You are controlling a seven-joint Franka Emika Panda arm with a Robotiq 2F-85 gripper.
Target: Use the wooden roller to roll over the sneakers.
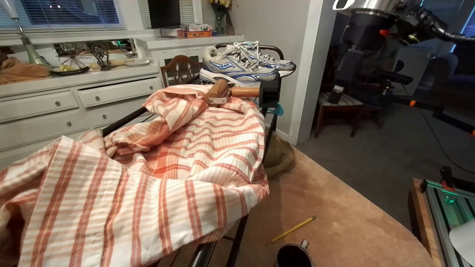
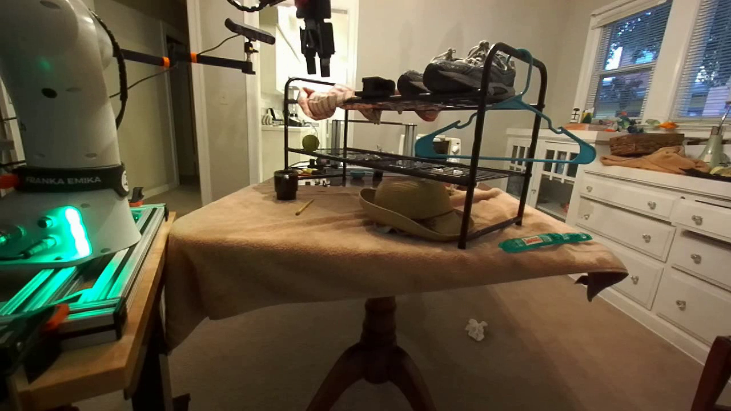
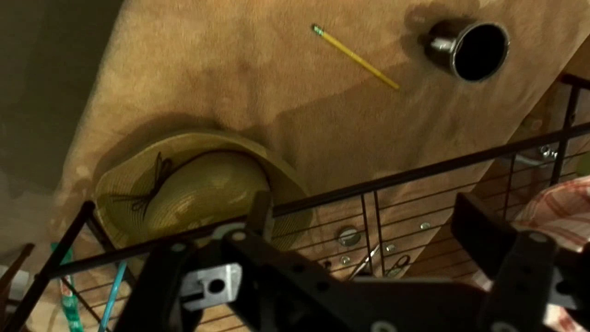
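The white-and-grey sneakers point(image 1: 239, 68) with blue accents stand on the far end of the rack's top shelf. They also show, darker, in an exterior view point(image 2: 468, 75). The wooden roller point(image 1: 218, 90) lies just in front of them on the striped cloth, with a metal bracket and a wooden handle. A black block point(image 1: 269, 94) sits at the handle's end and shows in an exterior view point(image 2: 378, 87); the wood is hidden there. My gripper point(image 2: 318, 73) hangs empty above the shelf, apart from roller and sneakers. Its fingers are wide apart in the wrist view point(image 3: 368, 221).
An orange-and-white striped cloth point(image 1: 207, 148) drapes the black rack point(image 2: 474, 142). A blue hanger point(image 2: 537, 137) hangs at its end. Below are a hat point(image 2: 414, 208), a pencil point(image 3: 355, 57), a mug point(image 3: 479, 53) and a green packet point(image 2: 542, 241) on the covered table.
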